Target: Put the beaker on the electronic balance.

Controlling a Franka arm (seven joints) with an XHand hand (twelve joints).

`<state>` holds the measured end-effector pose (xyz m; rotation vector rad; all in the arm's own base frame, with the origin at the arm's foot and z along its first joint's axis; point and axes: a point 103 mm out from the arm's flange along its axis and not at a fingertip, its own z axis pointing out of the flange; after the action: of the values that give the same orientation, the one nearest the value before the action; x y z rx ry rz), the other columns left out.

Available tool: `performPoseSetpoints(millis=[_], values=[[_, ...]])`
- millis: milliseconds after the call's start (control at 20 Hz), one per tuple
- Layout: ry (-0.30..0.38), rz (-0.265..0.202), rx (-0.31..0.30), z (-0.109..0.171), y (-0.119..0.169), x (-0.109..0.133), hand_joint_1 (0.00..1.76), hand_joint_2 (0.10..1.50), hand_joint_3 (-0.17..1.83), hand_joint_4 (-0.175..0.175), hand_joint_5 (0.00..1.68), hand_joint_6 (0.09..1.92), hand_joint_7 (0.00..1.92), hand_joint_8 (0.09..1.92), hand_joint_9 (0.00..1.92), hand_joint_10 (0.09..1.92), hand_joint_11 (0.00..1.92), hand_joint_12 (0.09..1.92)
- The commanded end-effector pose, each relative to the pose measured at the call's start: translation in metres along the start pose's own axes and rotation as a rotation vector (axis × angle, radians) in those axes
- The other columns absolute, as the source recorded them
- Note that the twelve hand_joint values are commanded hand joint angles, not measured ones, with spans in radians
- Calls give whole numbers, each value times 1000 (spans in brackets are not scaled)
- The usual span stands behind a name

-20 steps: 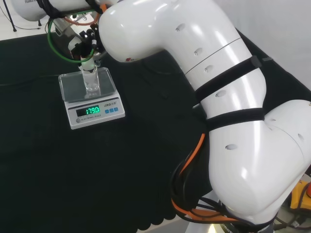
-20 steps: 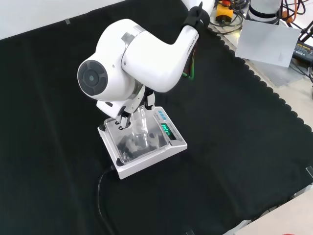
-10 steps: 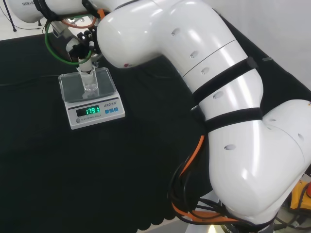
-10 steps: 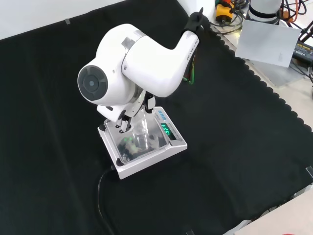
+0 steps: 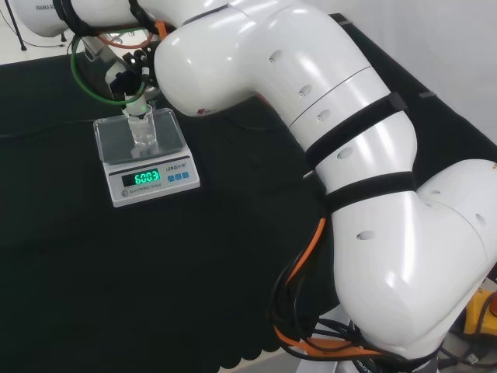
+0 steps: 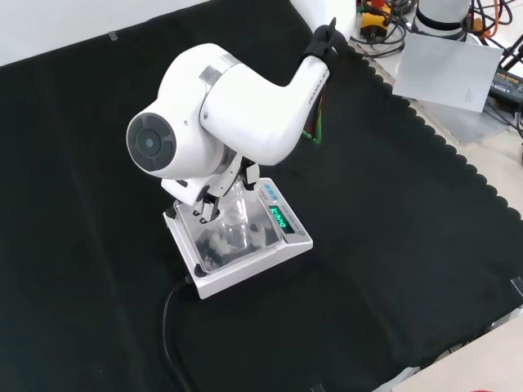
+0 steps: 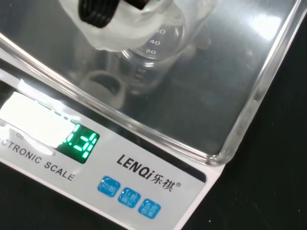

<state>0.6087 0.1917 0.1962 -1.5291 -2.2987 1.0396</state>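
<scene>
On the balance pan: a clear glass beaker (image 5: pixel 142 132) stands upright, its base on the steel plate, roughly in the middle of the plate in the head view.
Landmark: the electronic balance (image 5: pixel 147 180), a white body with a square steel pan, a lit green display and three blue buttons on its front face.
Balance in the front view: the balance (image 6: pixel 245 269) sits below the arm's big white link, with its display side turned toward the view's right.
Beaker in the front view: the beaker (image 6: pixel 238 220) rises from the pan just under the link, between the balance's far edge and its display side.
Beaker in the wrist view: the beaker (image 7: pixel 158 45) shows printed graduation marks on its wall, and its reflection lies on the pan beside it.
Hand: the hand (image 5: pixel 133 78) hangs above the balance's pan in the head view, over the beaker's top.
Fingers: dark fingertips (image 6: pixel 204 210) reach down beside the beaker's upper part; whether they close on the glass or stand just clear of it, I cannot tell.
Wrist view hand: a blurred white and black part of the hand (image 7: pixel 112 21) overlaps the beaker's rim.
Cable: a black lead (image 6: pixel 170 322) runs from the balance's near corner across the black cloth (image 6: pixel 392 229).
Arm: the white links (image 5: pixel 342 155) stretch from the balance toward the head view's right.
</scene>
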Motion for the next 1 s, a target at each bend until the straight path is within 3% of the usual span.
performPoseSetpoints(millis=[50, 150, 300, 450, 700, 850, 1000], values=[[-5, 11, 10, 1, -5, -5, 1032, 1033, -45, -48, 731, 976, 730, 883, 935, 864, 685, 1302], [-2, 17, 17, 1, -8, -9, 1009, 1023, -114, -57, 624, 979, 646, 895, 874, 877, 652, 1320], [3, 22, 25, 2, -10, -11, 926, 955, -168, -61, 245, 653, 258, 849, 549, 885, 509, 1367], [6, 22, 32, 3, -10, -11, 875, 915, -175, -48, 156, 337, 39, 786, 302, 909, 384, 1403], [7, 26, 54, 3, -14, -14, 842, 895, -175, -47, 184, 190, 29, 770, 256, 910, 351, 1403], [11, 30, 55, -6, -30, -20, 705, 836, -167, -27, 81, 87, 3, 417, 46, 839, 185, 1446], [17, 42, -29, -22, -51, -28, 637, 815, -154, -19, 35, 87, 0, 210, 4, 719, 92, 1467]])
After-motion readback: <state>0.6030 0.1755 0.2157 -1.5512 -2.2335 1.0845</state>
